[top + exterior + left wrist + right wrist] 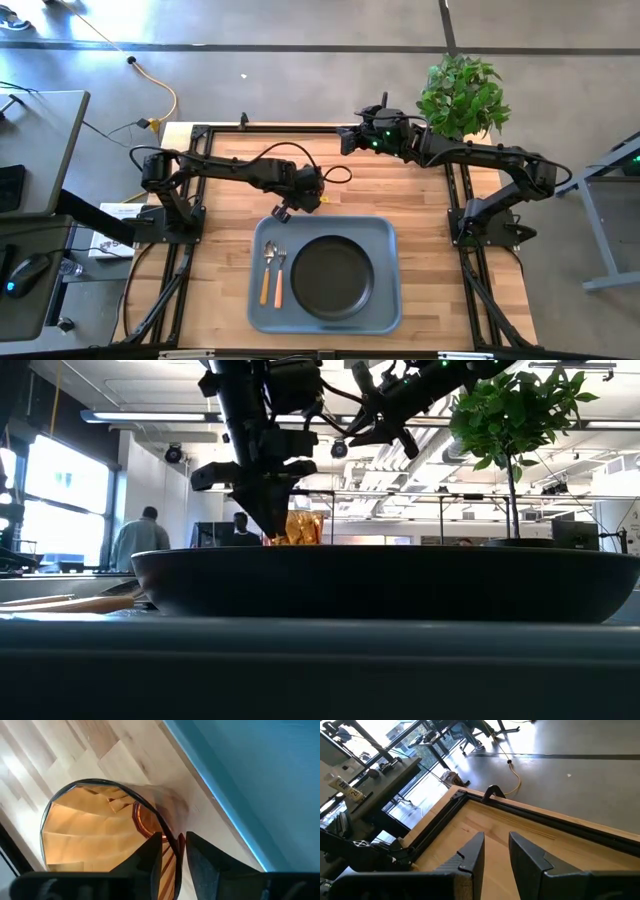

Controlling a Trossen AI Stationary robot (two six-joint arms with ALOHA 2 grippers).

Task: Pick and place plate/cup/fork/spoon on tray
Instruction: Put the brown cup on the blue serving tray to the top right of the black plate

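- The left gripper [300, 203] had the rim of the cup [100, 830] between its slightly open jaws, 1 finger inside the wall and 1 outside, as the wrist view showed.
- The amber cup was just beyond the far rim of the tray [385, 300], with the bare wood of the bench [420, 195] below it; whether it rested on the wood or hung just above it could not be told.
- On the tray, the plate [332, 277] filled the middle and right, with the fork [280, 272] and the spoon [266, 270] lying side by side to its left, handles toward the near edge.
- With 3 of the 4 items apparently already on the tray, the cup looked to be the last piece and the step in hand.
- The next move would likely call for lifting the cup over the tray's raised rim and setting it down upright.
- Open room on the tray was scarce: the far-left corner above the cutlery seemed the nearest free patch, with the far-right corner beyond the plate as an alternative.
- The rim, the plate's edge and the cutlery heads all bordered that corner, so a low or wide carry might clip one.
- The right gripper [350, 138] waited well beyond the tray's far edge, near the bench's back rail, its jaws slightly parted and holding nothing.
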